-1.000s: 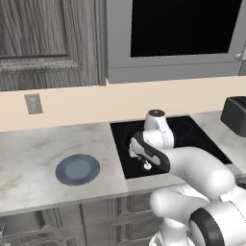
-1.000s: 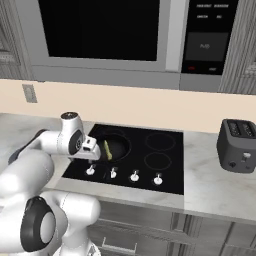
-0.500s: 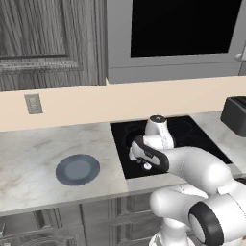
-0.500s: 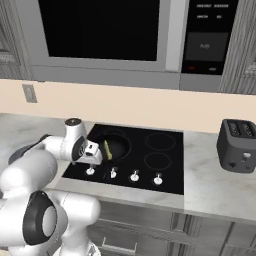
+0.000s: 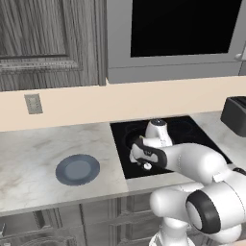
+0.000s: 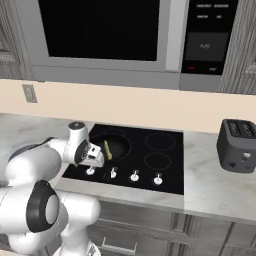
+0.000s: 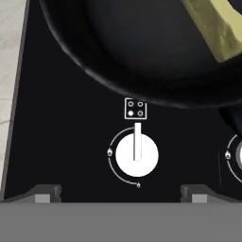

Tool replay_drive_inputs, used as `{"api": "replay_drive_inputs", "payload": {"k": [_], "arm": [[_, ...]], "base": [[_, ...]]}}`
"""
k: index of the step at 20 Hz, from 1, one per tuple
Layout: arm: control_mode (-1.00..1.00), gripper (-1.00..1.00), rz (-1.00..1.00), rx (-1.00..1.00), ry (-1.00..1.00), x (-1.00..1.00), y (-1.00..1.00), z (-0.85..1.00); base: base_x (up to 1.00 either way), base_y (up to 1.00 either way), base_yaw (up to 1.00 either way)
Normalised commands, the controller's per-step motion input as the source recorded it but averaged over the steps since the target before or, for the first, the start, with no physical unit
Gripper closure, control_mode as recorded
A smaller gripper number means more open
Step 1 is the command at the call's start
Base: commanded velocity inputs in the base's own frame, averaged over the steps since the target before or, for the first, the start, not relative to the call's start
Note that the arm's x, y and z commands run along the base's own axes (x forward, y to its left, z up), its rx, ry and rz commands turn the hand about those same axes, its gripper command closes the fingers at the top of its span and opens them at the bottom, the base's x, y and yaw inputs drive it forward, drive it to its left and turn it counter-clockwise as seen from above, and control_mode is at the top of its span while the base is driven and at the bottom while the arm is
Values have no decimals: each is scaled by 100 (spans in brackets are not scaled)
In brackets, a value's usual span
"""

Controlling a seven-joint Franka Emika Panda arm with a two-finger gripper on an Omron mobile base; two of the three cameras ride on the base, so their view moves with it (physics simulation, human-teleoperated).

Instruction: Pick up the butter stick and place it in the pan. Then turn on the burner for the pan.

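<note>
My pincer (image 7: 121, 191) hangs low over the front edge of the cooktop (image 6: 165, 172), jaws spread wide and holding nothing. Its two dark fingertips (image 7: 45, 193) stand either side of a round white knob (image 7: 136, 155), apart from it. The knob's pointer bar stands straight towards the small four-dot burner diagram (image 7: 135, 108) printed beside it; a thin white arc with flame marks curves round its left side. A second white knob (image 7: 238, 158) peeks in at the right edge of the hand view.

Just beyond the knob lies the pan (image 7: 142, 56), round, shallow and matte black, on the front left zone of the glossy black glass. The butter stick (image 7: 215, 26) lies inside it, a pale yellow bar with a rough, crumbly face; from the right base view it is a thin yellow sliver (image 6: 107, 149) in the pan (image 6: 117, 146), just past my wrist.

Around me, the worktop (image 5: 33, 163) is pale veined marble. A round blue-grey plate (image 5: 77, 169) sits on it, well apart from the cooktop on the left. A black two-slot toaster (image 6: 237, 145) stands on the far right. A microwave (image 6: 150, 35) with a dark glass door hangs above, flanked by grey wood-grain cabinets (image 5: 48, 43), and a wall socket (image 5: 32, 103) sits on the beige backsplash.
</note>
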Motion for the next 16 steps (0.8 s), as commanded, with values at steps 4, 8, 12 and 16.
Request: {"api": "replay_drive_inputs", "payload": {"k": [4,8,12,16], "arm": [[-100,-100,0,0,0,3,-4,-22],[-100,-100,0,0,0,3,-2,-18],[-100,-100,0,0,0,17,0,-5],[-100,-100,0,0,0,18,0,0]], "base": [[0,0,0],[0,0,0],[0,0,0],[0,0,0]]}}
